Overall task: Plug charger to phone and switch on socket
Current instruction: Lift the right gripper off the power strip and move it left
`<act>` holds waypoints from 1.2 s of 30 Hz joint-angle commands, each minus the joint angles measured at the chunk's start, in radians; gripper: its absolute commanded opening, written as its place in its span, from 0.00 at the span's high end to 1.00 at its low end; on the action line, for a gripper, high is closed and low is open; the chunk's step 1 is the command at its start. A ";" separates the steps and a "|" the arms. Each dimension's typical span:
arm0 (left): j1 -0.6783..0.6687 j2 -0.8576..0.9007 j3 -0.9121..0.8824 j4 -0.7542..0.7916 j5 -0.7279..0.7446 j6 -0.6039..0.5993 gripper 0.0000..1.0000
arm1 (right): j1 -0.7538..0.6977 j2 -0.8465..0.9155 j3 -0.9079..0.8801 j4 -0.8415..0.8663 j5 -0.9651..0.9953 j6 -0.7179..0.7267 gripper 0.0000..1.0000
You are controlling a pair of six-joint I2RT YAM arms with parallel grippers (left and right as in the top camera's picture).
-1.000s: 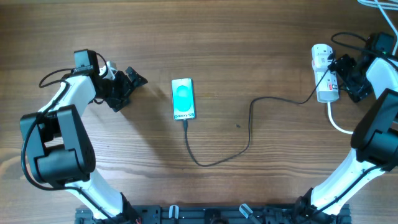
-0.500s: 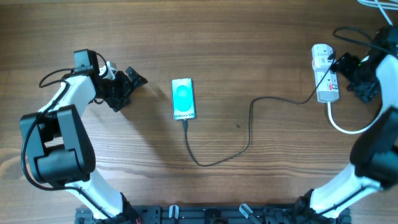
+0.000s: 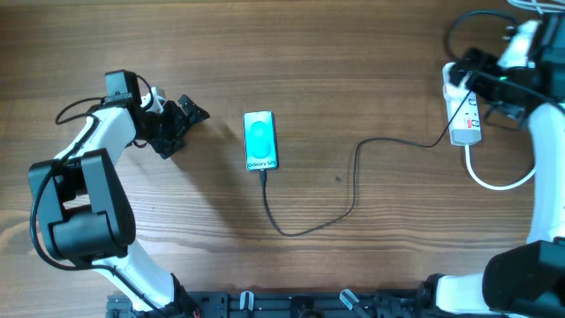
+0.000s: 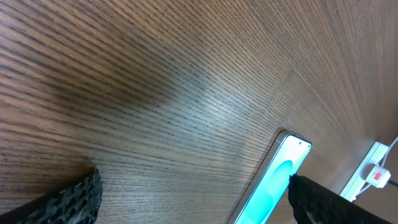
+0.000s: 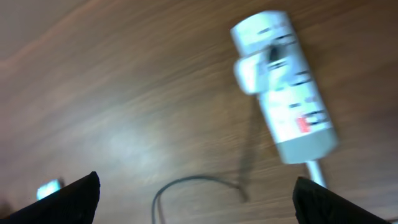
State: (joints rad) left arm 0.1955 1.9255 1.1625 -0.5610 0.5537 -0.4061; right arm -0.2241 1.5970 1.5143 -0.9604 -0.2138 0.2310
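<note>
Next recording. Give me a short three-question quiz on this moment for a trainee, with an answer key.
1. True or false: the thin black cable meets the bottom end of the small teal-screened phone.
2. Which is nearer the white elongated power strip? A) left claw B) right claw
3. Fill in: in the wrist views, both claws are ___, with nothing between the jaws.
Key: 1 true; 2 B; 3 open.
</note>
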 commanded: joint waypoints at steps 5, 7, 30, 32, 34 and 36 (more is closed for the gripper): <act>-0.006 0.004 -0.003 -0.004 -0.036 -0.006 0.00 | 0.216 0.007 -0.171 0.066 -0.046 -0.045 0.00; -0.006 0.004 -0.003 -0.004 -0.036 -0.006 0.00 | 0.253 0.011 -0.211 0.101 -0.047 -0.044 0.00; -0.006 0.004 -0.003 0.004 -0.040 -0.006 0.00 | 0.319 0.017 -0.426 0.237 -0.019 0.239 0.00; -0.006 0.004 -0.003 0.004 -0.040 -0.006 0.00 | 0.319 0.017 -0.426 0.217 -0.019 0.238 0.00; -0.006 0.004 -0.003 0.004 -0.040 -0.006 0.00 | 0.319 0.017 -0.426 0.203 -0.019 0.206 0.00; -0.006 0.004 -0.003 0.004 -0.040 -0.006 0.00 | 0.319 0.017 -0.426 0.185 -0.024 0.160 0.00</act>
State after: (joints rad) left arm 0.1955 1.9255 1.1625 -0.5594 0.5503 -0.4065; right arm 0.0910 1.6024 1.0996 -0.7555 -0.2459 0.4511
